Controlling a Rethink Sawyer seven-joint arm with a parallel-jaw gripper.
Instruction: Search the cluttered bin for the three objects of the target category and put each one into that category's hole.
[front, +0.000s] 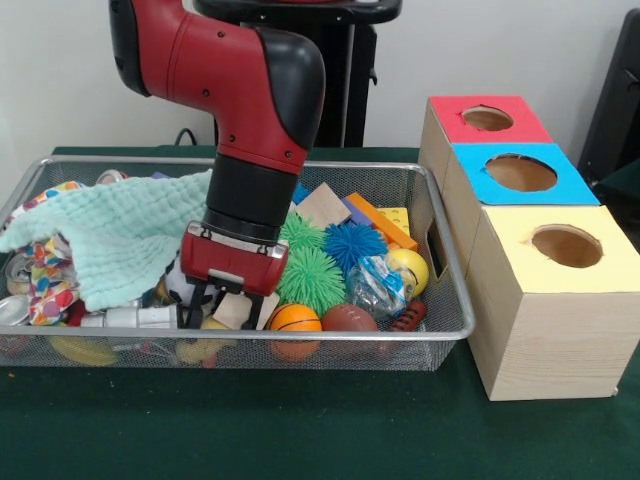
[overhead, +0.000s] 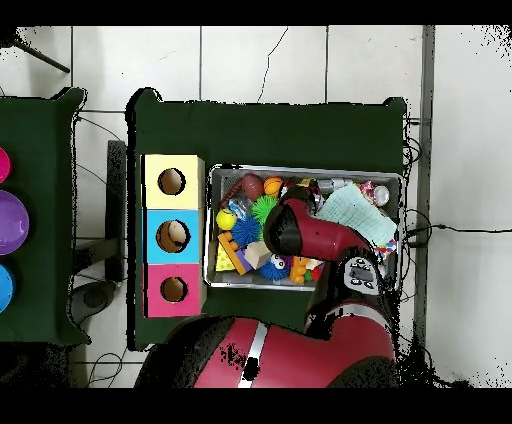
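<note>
The wire mesh bin (front: 300, 336) is full of clutter and also shows in the overhead view (overhead: 300, 170). My gripper (front: 227, 308) reaches down into its front middle, open, with the fingers (front: 199, 303) either side of a pale tan piece (front: 232, 310). I cannot tell whether that piece is a soft bun toy or a wooden block. No bun-like toy shows clearly; the mint cloth and my arm hide much. The red-topped box's hole (front: 487, 118) is farthest back in the box row and empty; it also shows in the overhead view (overhead: 173, 290). There my arm (overhead: 300, 230) hides the gripper.
A mint cloth (front: 120, 240) covers the bin's left part. Green spiky balls (front: 310, 275), a blue spiky ball (front: 355, 243), a yellow ball (front: 410, 265), a small basketball (front: 296, 320) and a brown football (front: 349, 318) lie beside the gripper. The blue-topped (front: 520, 172) and yellow-topped (front: 566, 245) boxes stand to the right.
</note>
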